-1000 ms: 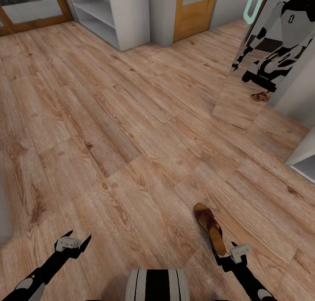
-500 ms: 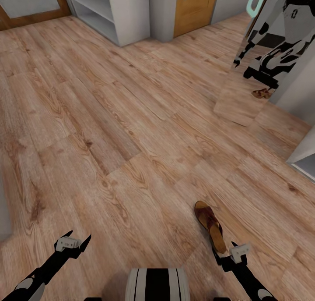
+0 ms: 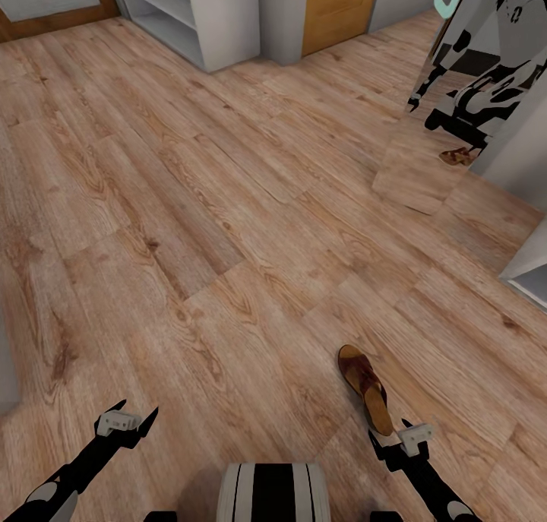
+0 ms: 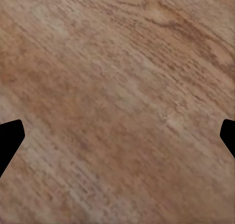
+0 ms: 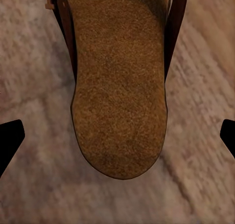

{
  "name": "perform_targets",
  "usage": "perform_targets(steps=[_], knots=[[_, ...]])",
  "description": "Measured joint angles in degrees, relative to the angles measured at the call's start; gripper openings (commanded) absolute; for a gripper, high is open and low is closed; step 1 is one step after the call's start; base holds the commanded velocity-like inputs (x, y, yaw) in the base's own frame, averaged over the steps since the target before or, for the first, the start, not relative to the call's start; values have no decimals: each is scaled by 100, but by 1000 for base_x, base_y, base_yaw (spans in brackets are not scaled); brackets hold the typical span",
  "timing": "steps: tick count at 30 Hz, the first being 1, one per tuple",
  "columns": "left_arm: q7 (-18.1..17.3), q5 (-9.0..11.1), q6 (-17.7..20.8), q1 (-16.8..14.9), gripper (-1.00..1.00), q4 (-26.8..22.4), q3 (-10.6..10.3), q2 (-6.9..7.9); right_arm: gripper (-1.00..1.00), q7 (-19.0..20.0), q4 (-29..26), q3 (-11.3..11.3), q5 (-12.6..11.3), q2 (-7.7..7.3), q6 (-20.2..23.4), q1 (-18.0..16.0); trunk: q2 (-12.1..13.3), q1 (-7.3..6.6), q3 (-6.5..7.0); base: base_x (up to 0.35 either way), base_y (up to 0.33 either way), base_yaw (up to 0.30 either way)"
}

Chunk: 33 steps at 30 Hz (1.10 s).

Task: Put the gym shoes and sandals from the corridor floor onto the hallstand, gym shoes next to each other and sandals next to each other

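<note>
1. In the head view we see one sandal [image 3: 366,389] lying flat on the corridor floor [image 3: 228,226], near the floor's near edge and right of the middle. It has a dark maroon-brown strap across its far half and a tan footbed running toward us; its heel end lies just beside the right gripper [image 3: 396,441]. The left gripper [image 3: 129,422] hangs over bare planks, well apart from the sandal. The hallstand [image 3: 199,20] stands at the far edge of the floor as a pale grey unit with open shelves, beside an orange-brown door [image 3: 338,5]. Along the right edge a mirror [image 3: 448,104] leans, showing the robot's reflection and a reflected sandal. Between the sandal and the hallstand we see only open floor.

2. In the left wrist view we see wood grain, with the two dark fingertips [image 4: 10,138] at opposite edges, spread wide and holding nothing.

3. In the right wrist view the sandal's tan, grainy footbed [image 5: 120,87] lies between the dark fingertips [image 5: 10,141], which stand wide apart and clear of its rounded heel; dark maroon edging frames it.
</note>
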Motion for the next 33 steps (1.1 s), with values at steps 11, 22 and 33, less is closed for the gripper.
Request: perform_targets(steps=[11,22,33], knots=[[1,1,0,0,100,0,-1,0,100,0,0,0,1,2,0,0,0,0,0,0,0,0],[1,1,0,0,100,0,-1,0,100,0,0,0,3,5,0,0,0,0,0,0,0,0],[1,-1,0,0,100,0,1,0,100,0,0,0,2,4,0,-5,-6,13,-110,0,0,0]])
